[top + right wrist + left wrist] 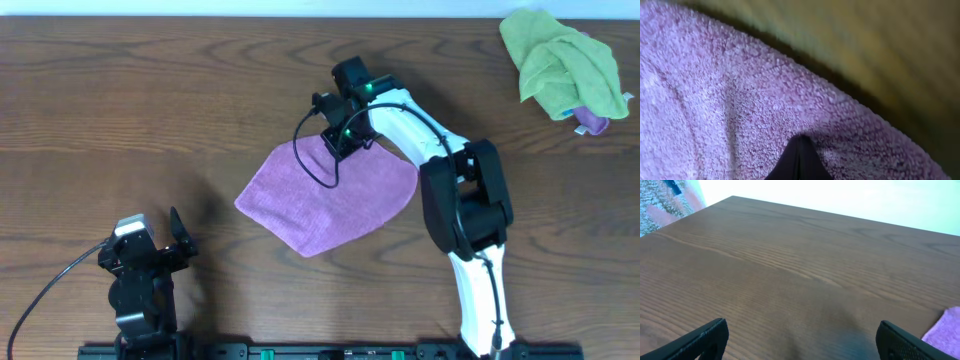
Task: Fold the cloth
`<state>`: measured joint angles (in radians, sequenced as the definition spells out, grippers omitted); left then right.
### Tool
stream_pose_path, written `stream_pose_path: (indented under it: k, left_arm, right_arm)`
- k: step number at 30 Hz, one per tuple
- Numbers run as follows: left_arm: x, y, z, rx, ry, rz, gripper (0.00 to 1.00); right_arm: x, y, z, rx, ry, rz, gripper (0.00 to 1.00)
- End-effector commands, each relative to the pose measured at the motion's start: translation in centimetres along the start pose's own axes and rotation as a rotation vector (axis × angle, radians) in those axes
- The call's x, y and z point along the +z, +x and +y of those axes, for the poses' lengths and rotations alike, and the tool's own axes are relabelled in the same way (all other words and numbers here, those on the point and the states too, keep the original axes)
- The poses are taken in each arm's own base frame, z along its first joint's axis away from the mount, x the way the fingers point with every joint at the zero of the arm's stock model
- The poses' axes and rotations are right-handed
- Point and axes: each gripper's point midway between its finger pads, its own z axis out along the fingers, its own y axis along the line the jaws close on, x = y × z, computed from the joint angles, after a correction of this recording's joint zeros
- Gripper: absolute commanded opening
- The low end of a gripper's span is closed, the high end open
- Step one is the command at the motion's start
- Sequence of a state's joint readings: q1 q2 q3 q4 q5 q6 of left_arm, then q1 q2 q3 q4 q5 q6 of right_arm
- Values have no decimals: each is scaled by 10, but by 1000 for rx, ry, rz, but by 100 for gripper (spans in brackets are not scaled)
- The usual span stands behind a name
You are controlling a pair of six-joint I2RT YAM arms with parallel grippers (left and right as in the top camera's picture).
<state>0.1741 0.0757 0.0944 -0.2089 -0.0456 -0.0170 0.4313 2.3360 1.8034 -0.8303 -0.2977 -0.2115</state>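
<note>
On the tabletop (120,110), near its middle, purple cloth (325,195) spread flat in a rough diamond. At its far corner, right gripper (340,135) lowered onto the fabric, one dark fingertip (799,161) against the pile in the wrist view; jaws closed. Near the front left edge, left gripper (800,340) well apart from the purple cloth, jaws spread wide, holding nothing. At the far right corner, crumpled green cloth (560,60).

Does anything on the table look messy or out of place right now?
The green cloth lies crumpled in a heap at the far right corner, something purple poking out beneath it. The purple cloth sits askew to the table edges, with the right gripper at its far edge.
</note>
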Motion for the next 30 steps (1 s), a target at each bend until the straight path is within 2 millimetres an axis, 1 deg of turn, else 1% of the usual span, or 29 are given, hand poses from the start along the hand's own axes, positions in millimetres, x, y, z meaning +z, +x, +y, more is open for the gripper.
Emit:
stream_pose_path:
  k: [1,4,7,13,16,18,21,25,28,30]
  left_arm:
    - [3,14,4,24,-18,31,95]
    - [3,14,4,24,-18,31,95]
    - [3,14,4,24,-18,31,95]
    - [3,14,4,24,-18,31,96]
    - [3,14,4,24,-18,31,95]
    - [3,14,4,24,-19,31,95]
    - [3,14,4,24,-19,31,95]
    - [3,14,4,24,-19,31,95]
    - [3,14,4,24,-18,31,95]
    - [3,14,4,24,-18,31,95]
  right_arm:
    - [45,21,-18,62,6,60,1]
    - [47,1,-18,51,-9,-15,1]
    - [44,-13,-15,41,-30,-62,1]
    - [40,-43,12,-18,-132,-169,1]
    - [40,-54,26,-38,-172,-208,1]
    - [38,-58,39,-50,-228,-228,1]
    - [33,-64,66,-81,-344,-255,1]
    - [31,-64,90,-110,-426,-255,1]
    - [32,-65,98,-126,-435,-260,1]
    - [31,-70,97,-135,-426,-281,1]
